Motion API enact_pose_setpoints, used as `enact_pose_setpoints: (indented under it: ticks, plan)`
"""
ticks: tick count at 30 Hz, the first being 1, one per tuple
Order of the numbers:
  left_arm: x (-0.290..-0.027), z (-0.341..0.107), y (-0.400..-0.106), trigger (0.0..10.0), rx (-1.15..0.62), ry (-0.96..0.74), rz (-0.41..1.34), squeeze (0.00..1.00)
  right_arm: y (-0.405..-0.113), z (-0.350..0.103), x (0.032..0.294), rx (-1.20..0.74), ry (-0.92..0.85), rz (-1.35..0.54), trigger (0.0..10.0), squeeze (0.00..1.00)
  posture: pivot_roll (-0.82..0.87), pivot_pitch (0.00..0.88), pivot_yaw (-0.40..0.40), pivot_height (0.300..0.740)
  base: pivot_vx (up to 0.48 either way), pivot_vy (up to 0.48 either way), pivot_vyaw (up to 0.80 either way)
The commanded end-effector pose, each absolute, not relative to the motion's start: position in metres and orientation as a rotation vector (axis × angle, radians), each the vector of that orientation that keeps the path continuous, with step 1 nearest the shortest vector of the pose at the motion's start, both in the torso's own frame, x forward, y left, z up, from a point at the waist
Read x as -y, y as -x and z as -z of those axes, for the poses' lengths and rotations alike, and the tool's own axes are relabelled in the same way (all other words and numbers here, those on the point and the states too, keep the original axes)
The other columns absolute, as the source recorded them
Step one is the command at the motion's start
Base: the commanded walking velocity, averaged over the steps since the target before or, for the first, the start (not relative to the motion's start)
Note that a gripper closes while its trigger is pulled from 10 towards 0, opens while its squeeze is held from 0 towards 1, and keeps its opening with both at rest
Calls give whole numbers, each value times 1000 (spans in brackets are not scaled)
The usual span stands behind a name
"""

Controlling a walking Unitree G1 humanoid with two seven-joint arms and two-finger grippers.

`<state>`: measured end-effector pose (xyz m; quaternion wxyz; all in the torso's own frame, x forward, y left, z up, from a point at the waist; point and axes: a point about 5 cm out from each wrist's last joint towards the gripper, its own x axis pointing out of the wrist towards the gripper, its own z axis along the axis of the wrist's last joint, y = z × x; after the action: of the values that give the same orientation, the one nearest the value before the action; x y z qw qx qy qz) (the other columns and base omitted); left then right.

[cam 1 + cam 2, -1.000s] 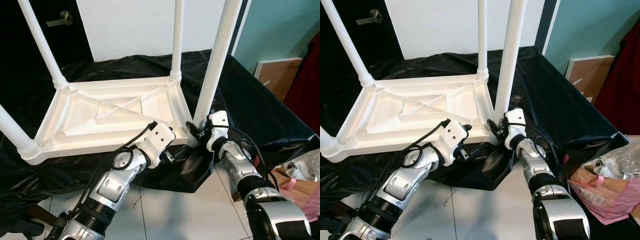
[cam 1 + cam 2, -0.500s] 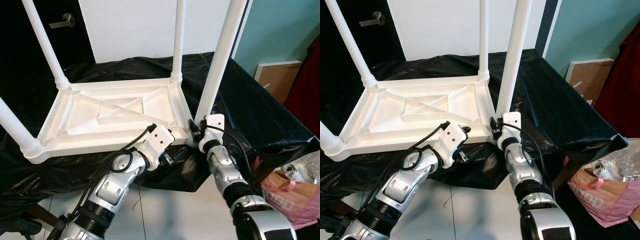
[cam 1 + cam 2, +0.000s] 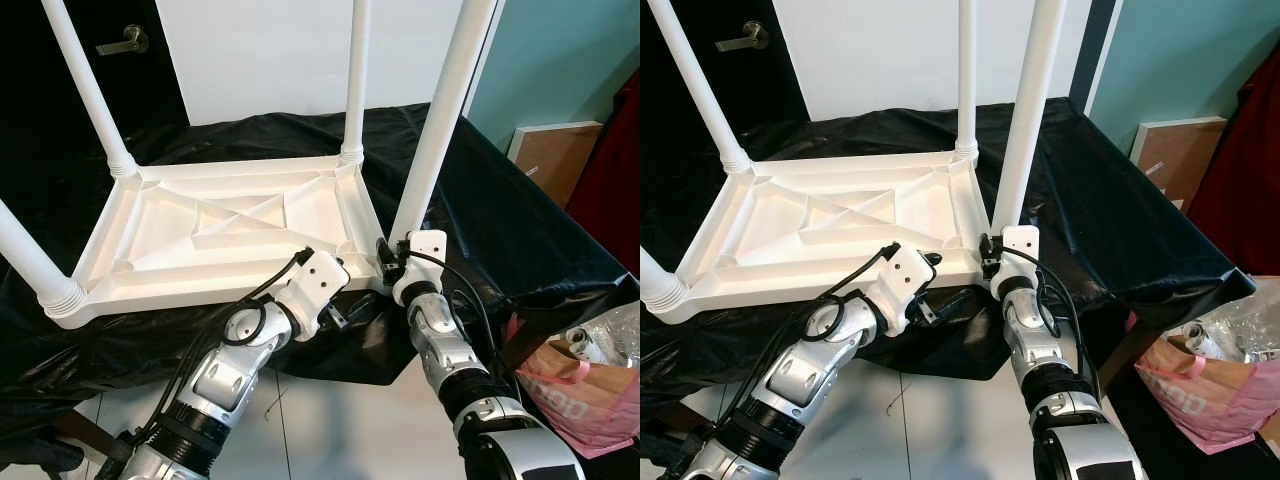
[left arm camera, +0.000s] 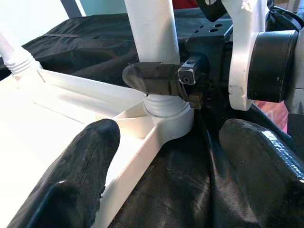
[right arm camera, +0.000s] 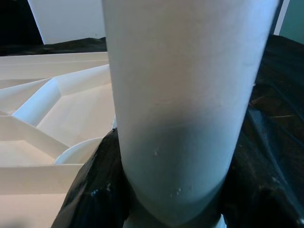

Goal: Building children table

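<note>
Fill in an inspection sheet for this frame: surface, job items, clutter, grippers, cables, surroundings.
Surface: black plastic sheet over the worktop.
Job items: upside-down white plastic children's table, four white legs up; near-right leg in its corner socket.
Clutter: nothing seen on the sheet.
Grippers: right gripper shut on the near-right leg's base; left gripper open at the table's near edge.
Cables: black cables along both arms.
Surroundings: pink bag, dark door, teal wall.
</note>
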<state>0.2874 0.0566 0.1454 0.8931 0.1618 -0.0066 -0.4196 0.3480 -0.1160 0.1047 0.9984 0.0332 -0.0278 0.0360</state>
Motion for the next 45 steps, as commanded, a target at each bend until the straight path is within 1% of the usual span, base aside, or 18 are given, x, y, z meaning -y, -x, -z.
enact_pose_setpoints:
  ticks: [1,5,6,8,9,16,19,24,25,26,27,28,29,31,33,38,44,45]
  plan:
    - [-58,-145,-287,10000,14,-341,869,0,-341,-86,118,-34,-91,-40,10000,0,1,0,-26,740,0,0,0]
    - [-59,-145,-288,10000,15,-342,867,0,-341,-87,118,-29,-88,-36,10000,0,4,0,-28,740,0,0,0]
    - [-59,-145,-287,10000,15,-342,865,0,-341,-87,118,-24,-88,-38,10000,184,6,0,-32,740,0,0,0]
    - [-59,-145,-287,10000,15,-341,864,0,-341,-88,118,-20,-87,-39,10000,184,7,0,-32,740,0,0,0]
    - [-59,-145,-287,10000,14,-341,863,0,-341,-89,119,-13,-86,-42,10000,1000,7,0,-33,740,0,0,0]
    - [-59,-144,-286,10000,11,-338,857,0,-342,-92,124,9,-85,-55,10000,1000,12,0,-40,740,0,0,0]
    - [-60,-144,-286,10000,10,-334,851,0,-343,-95,129,22,-80,-89,10000,1000,13,0,-42,740,0,0,0]
    - [-59,-143,-285,10000,9,-330,849,0,-344,-99,137,32,-65,-224,10000,1000,12,0,-47,740,0,0,0]
    - [-59,-143,-285,10000,9,-330,849,0,-344,-99,137,32,-65,-224,10000,1000,12,0,-47,740,0,0,0]
    - [-59,-143,-285,10000,8,-330,848,0,-344,-99,139,33,-50,-270,10000,1000,11,0,-47,740,0,0,0]
    - [-59,-143,-285,10000,8,-330,848,0,-344,-99,139,33,-50,-270,10000,1000,11,0,-47,740,0,0,0]
    - [-59,-143,-285,10000,8,-328,848,0,-344,-100,140,31,-38,-308,10000,208,12,0,-47,740,0,0,0]
    - [-59,-143,-285,10000,8,-327,848,0,-345,-102,142,30,-10,-358,10000,0,11,0,-47,740,0,0,0]
    - [-59,-144,-285,10000,8,-327,847,0,-346,-103,143,28,8,-388,10000,0,11,0,-47,740,0,0,0]
    - [-59,-144,-285,10000,7,-327,847,0,-348,-105,145,17,71,-448,10000,0,11,0,-43,740,0,0,0]
    - [-60,-144,-285,10000,7,-329,847,0,-354,-110,150,4,118,-484,10000,0,14,0,-38,740,0,0,0]
    - [-62,-144,-285,10000,7,-334,844,0,-355,-109,149,-4,128,-506,10000,0,23,0,-36,740,0,0,0]
    - [-62,-145,-285,10000,7,-335,843,0,-355,-109,148,-8,129,-514,6039,0,23,0,-36,740,0,0,0]
